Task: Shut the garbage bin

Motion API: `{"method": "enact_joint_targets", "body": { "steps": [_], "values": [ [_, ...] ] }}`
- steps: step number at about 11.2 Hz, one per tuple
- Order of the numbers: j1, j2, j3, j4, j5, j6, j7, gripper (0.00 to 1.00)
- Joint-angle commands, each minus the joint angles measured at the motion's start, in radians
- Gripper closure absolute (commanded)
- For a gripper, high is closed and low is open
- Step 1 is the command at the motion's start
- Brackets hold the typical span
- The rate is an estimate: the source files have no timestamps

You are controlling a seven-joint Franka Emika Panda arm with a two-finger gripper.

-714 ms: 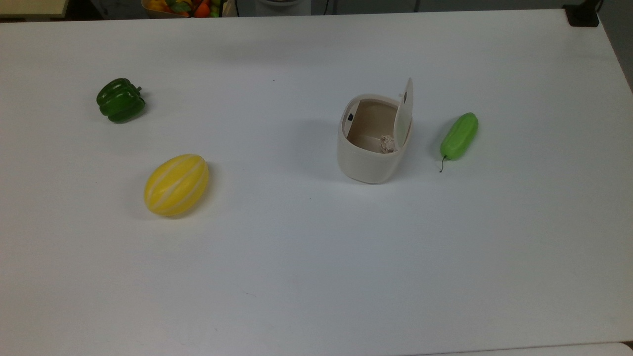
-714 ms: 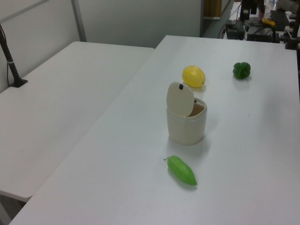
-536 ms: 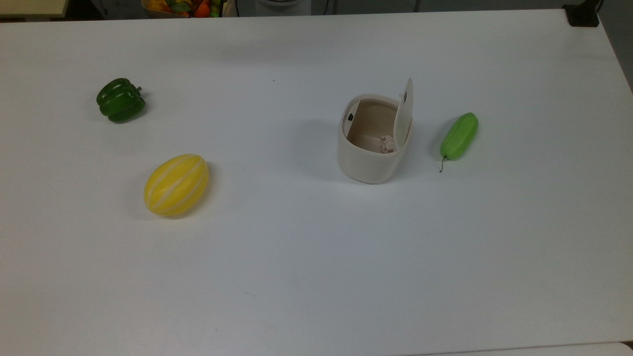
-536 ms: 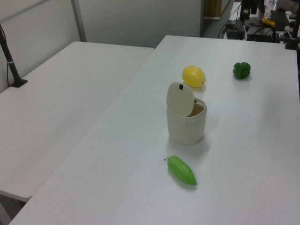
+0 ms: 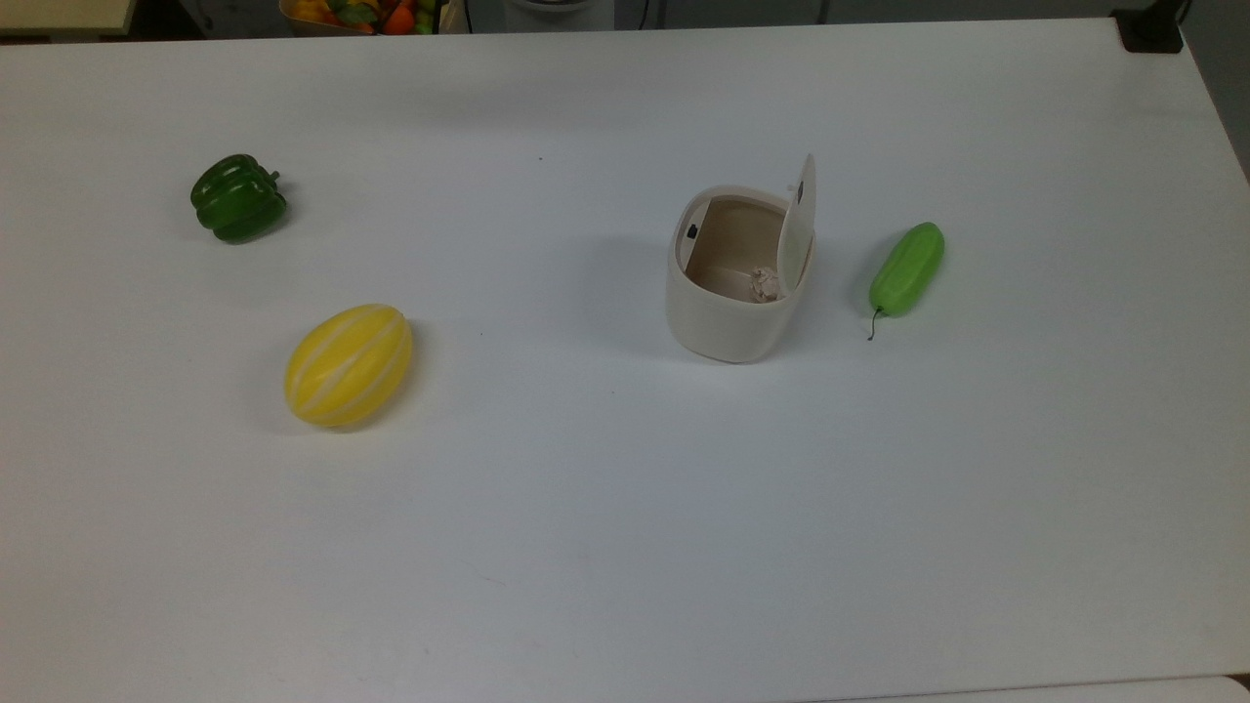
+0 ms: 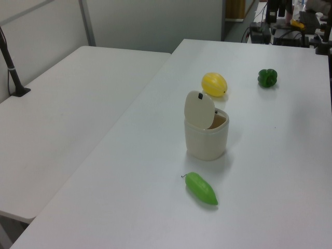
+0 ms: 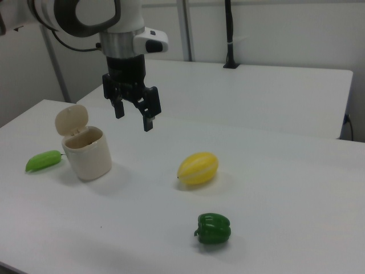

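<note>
Cream garbage bin (image 5: 728, 322) x1, lid up | melon (image 5: 348, 365) x1 | pepper (image 5: 237, 198) x1

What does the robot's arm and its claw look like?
In the right view, the arm is chunky and rounded, white with dark grey joint bands. A black cable loops beside it. Beside a silvery ring sits a white block, and below the ring the black gripper with two stubby black fingers, like a little claw.
</note>
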Motion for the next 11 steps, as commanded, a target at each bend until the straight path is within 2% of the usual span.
{"method": "enact_joint_targets", "body": {
  "steps": [1,9,10,11],
  "values": [
    [0.002,-0.003,-0.003,0.002,0.003,-0.010,-0.002,0.00],
    [0.020,0.032,0.013,0.022,0.014,-0.007,-0.001,0.00],
    [0.027,0.041,0.013,0.024,0.012,-0.006,-0.002,0.12],
    [0.027,0.052,0.013,0.040,0.034,0.011,-0.002,0.35]
  ]
}}
